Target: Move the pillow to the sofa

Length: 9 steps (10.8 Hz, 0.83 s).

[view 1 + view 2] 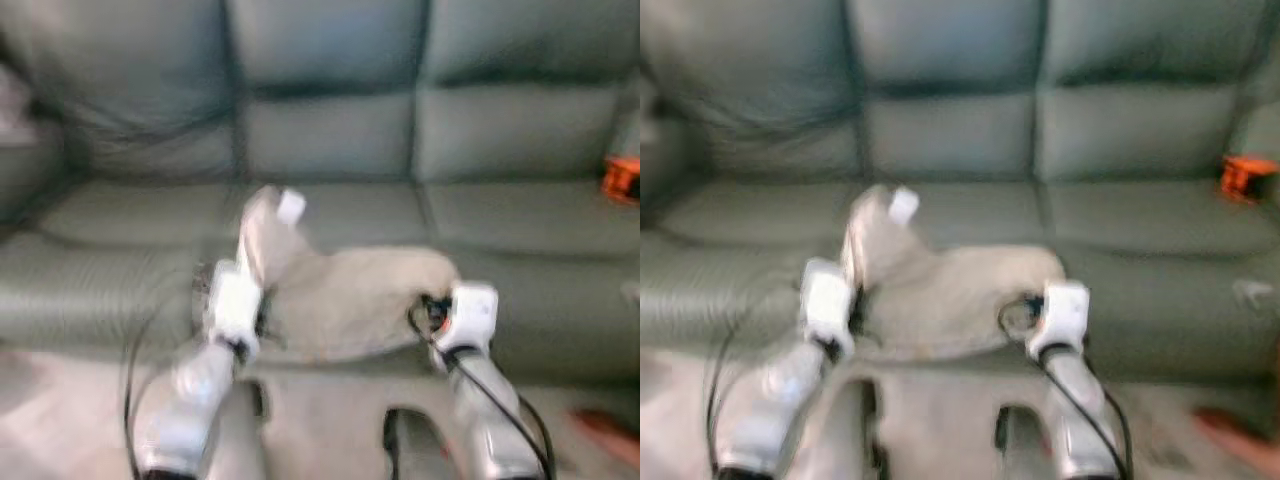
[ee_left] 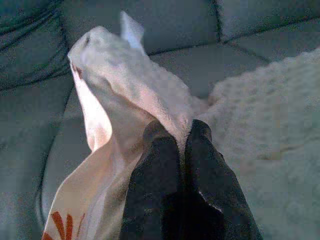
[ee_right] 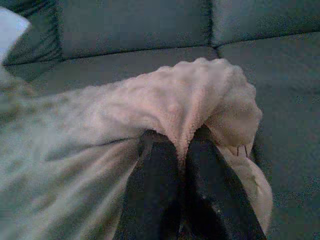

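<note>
pillow [image 1: 345,300] pinched both ends | sofa [image 1: 330,130] seat apparently close beneath

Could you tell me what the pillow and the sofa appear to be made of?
The pillow looks like soft cream fleece or plush: nubbly and matte, it folds where the left gripper and right gripper pinch it. Its underside seems smoother printed cloth. The sofa looks like grey-green leather or imitation leather: smooth, faintly shiny, creased, with stitched seams.

Silver arms [image 1: 185,400], white wrists, black fingers [image 2: 160,185], cables
</note>
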Available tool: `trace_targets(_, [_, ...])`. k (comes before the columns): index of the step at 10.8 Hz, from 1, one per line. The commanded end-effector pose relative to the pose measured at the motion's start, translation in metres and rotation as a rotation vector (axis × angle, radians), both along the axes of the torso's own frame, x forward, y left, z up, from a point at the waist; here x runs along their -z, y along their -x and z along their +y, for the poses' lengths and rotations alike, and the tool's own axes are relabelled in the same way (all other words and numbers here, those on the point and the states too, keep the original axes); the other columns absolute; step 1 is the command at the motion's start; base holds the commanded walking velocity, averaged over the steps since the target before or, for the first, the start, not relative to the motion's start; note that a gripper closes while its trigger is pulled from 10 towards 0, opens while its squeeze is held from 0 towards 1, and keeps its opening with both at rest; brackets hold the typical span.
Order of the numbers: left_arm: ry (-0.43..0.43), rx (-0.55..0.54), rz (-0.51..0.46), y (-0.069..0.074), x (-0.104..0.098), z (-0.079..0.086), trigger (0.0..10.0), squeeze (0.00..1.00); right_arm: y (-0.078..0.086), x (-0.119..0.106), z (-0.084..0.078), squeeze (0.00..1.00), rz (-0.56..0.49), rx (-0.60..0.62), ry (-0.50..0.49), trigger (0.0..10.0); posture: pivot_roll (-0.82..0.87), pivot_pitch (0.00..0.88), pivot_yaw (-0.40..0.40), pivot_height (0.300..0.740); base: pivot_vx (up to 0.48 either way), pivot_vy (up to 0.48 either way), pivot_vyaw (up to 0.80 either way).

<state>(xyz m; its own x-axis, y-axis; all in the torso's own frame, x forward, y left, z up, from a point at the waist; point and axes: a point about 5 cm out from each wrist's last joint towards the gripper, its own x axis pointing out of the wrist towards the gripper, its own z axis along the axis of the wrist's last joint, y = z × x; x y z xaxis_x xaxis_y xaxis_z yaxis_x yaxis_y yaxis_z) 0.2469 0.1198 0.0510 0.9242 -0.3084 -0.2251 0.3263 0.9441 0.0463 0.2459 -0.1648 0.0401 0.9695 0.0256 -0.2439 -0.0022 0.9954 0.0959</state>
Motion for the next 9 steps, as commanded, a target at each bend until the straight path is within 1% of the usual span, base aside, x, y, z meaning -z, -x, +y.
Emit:
trace_targets(1, [-0.007, -0.003, -0.074, -0.0107, -0.0163, 0.003, 10.0, 0.0, -0.0051, -0.0094, 0.0044, 0.0, -0.05, -0.011, -0.015, 10.0, -0.03, 0.0, 0.036, 0.617, 0.0, 0.0, 0.0])
trace_targets(5, [0.023, 0.001, -0.101, -0.0117, -0.0209, -0.0015, 10.0, 0.0, -0.0053, -0.0104, 0.0043, 0.0, -0.064, -0.017, -0.018, 10.0, -0.03, 0.0, 0.036, 0.617, 0.0, 0.0, 0.0])
trace_targets(6, [0.027, -0.001, -0.104, -0.0119, -0.0214, -0.0021, 10.0, 0.0, -0.0052, -0.0112, 0.0042, 0.0, -0.069, -0.023, -0.012, 10.0, -0.03, 0.0, 0.034, 0.617, 0.247, 0.0, 0.0])
trace_targets(7, [0.029, -0.005, -0.107, -0.0125, -0.0219, -0.0021, 10.0, 0.0, -0.0054, -0.0119, 0.0036, 0.0, -0.071, -0.037, 0.03, 10.0, -0.03, 0.0, 0.033, 0.617, 0.277, 0.0, 0.0])
trace_targets(9, [0.036, -0.011, -0.106, -0.0139, -0.022, -0.0026, 10.0, 0.0, -0.0076, -0.0142, 0.0034, 0.0, -0.086, -0.059, 0.04, 10.0, -0.03, 0.0, 0.032, 0.617, 0.285, 0.0, 0.0])
